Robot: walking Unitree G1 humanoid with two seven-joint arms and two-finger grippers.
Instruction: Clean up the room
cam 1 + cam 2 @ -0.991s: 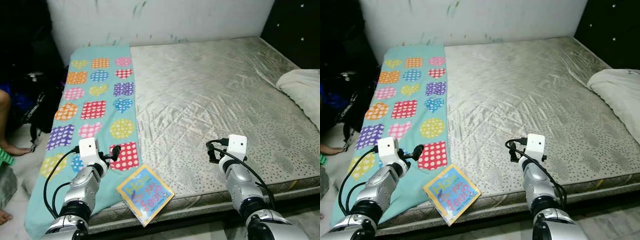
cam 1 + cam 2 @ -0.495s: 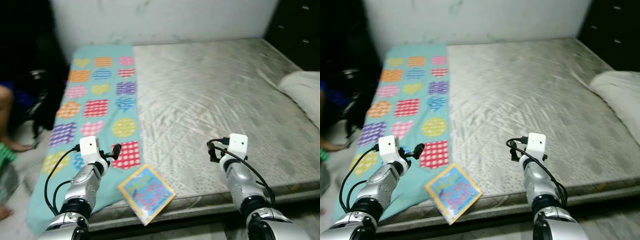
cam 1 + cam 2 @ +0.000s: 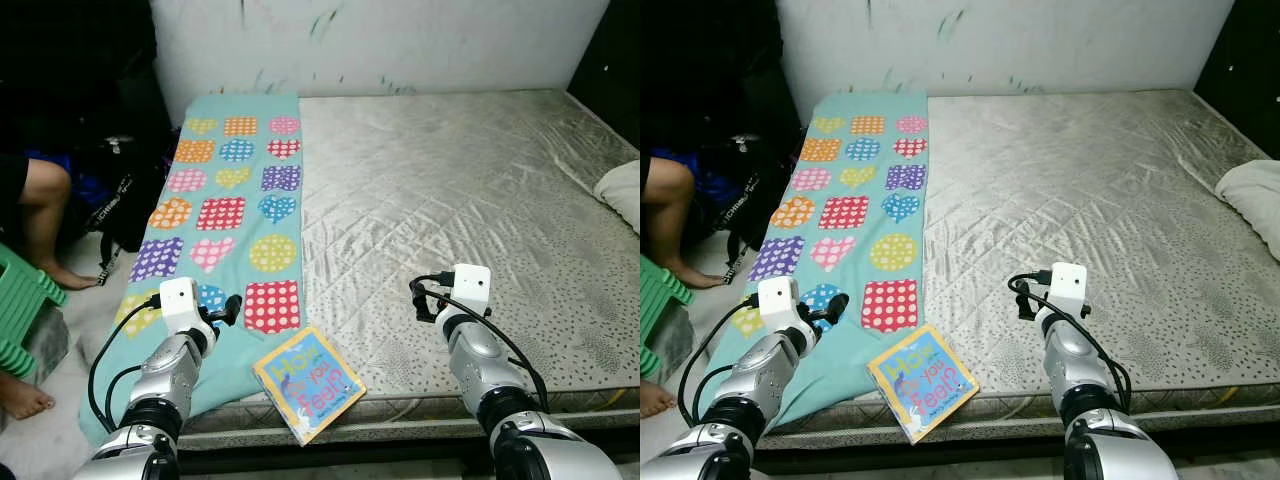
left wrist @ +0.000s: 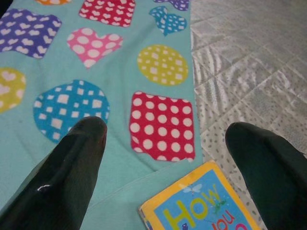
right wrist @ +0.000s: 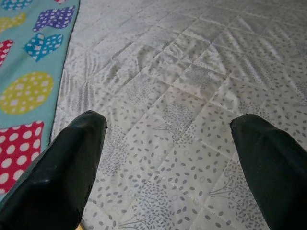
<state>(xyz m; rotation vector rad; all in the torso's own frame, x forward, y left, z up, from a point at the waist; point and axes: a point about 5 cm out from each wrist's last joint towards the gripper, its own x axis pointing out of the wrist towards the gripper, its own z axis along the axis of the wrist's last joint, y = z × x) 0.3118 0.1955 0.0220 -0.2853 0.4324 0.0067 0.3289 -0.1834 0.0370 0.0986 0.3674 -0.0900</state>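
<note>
Both pincers, left (image 4: 165,158) and right (image 5: 168,153), stay spread wide; view shifted, book (image 3: 308,383) unmoved.

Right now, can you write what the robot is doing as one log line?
left gripper: open, above teal mat | right gripper: open, above mattress | book: at mattress front edge, untouched

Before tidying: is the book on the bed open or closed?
Closed. The book lies flat near the mattress edge, front cover showing.
</note>
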